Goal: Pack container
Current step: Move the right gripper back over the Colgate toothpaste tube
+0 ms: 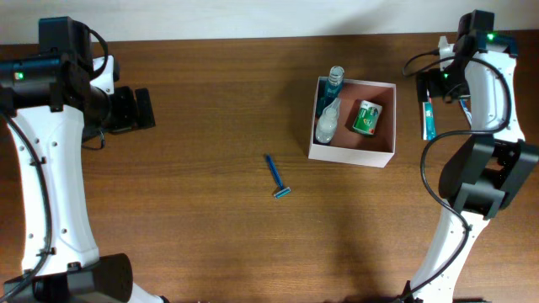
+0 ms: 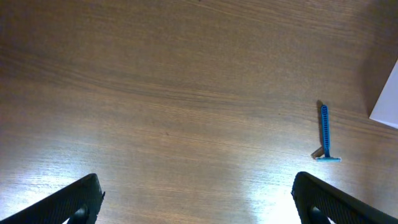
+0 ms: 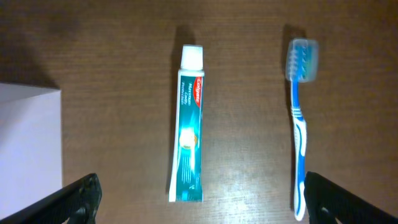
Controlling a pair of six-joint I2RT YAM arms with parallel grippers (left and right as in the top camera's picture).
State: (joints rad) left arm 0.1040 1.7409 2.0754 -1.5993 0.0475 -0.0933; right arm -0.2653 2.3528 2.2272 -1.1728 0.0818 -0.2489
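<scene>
The container (image 1: 383,153), a square white-walled box with a pink-brown inside, stands right of centre and holds a clear bottle (image 1: 329,111) and a green tin (image 1: 367,118). Its corner shows in the left wrist view (image 2: 388,99) and its wall in the right wrist view (image 3: 28,143). A blue razor (image 1: 276,178) lies on the table left of it (image 2: 324,132). A toothpaste tube (image 3: 189,124) and a blue toothbrush (image 3: 300,118) lie side by side right of the container. My right gripper (image 3: 200,180) hangs open above them, empty. My left gripper (image 2: 196,179) is open and empty at far left (image 1: 135,109).
The table is dark brown wood (image 1: 210,227). The toothpaste tube also shows in the overhead view (image 1: 429,118), between the container and the right arm. The right arm's base (image 1: 484,181) stands at the bottom edge, right of centre.
</scene>
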